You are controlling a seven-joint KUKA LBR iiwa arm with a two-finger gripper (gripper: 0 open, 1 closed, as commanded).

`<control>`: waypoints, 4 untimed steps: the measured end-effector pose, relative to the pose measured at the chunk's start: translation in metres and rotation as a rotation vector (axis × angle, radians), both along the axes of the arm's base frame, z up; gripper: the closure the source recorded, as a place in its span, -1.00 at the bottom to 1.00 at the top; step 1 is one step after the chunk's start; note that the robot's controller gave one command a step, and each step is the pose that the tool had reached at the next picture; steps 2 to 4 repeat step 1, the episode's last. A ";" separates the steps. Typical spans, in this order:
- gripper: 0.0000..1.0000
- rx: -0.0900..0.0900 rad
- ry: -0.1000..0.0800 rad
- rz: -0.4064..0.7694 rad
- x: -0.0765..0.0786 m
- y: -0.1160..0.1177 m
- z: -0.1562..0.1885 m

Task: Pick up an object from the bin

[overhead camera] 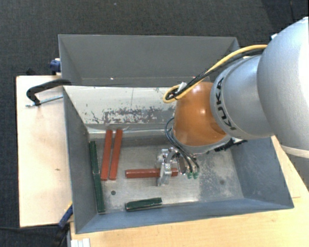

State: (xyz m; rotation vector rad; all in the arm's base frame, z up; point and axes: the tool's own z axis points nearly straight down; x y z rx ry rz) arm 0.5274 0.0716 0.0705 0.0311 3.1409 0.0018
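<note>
One dark red flat stick [141, 173] under the metal gripper [166, 172]

The gripper sits at the stick's right end, which lies crosswise on the floor of the grey metal bin [141, 54]; whether the gripper is open or closed cannot be told. Black "KUKA" lettering [221, 104] runs along the grey arm [245, 91]

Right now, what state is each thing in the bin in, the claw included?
claw: lowered to the bin floor, at the lone red stick's right end.
lone red stick: lying flat, crosswise, mid-floor.
two red sticks: lying side by side, a narrow gap between them, left of centre.
long green stick: lying along the left wall.
short dark green stick: lying flat by the near wall, apart from the rest.
</note>
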 end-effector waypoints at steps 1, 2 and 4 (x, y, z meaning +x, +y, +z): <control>1.00 0.000 -0.002 0.080 0.020 0.010 0.204; 1.00 0.000 -0.002 0.080 0.020 0.010 0.204; 1.00 0.000 -0.002 0.080 0.020 0.010 0.204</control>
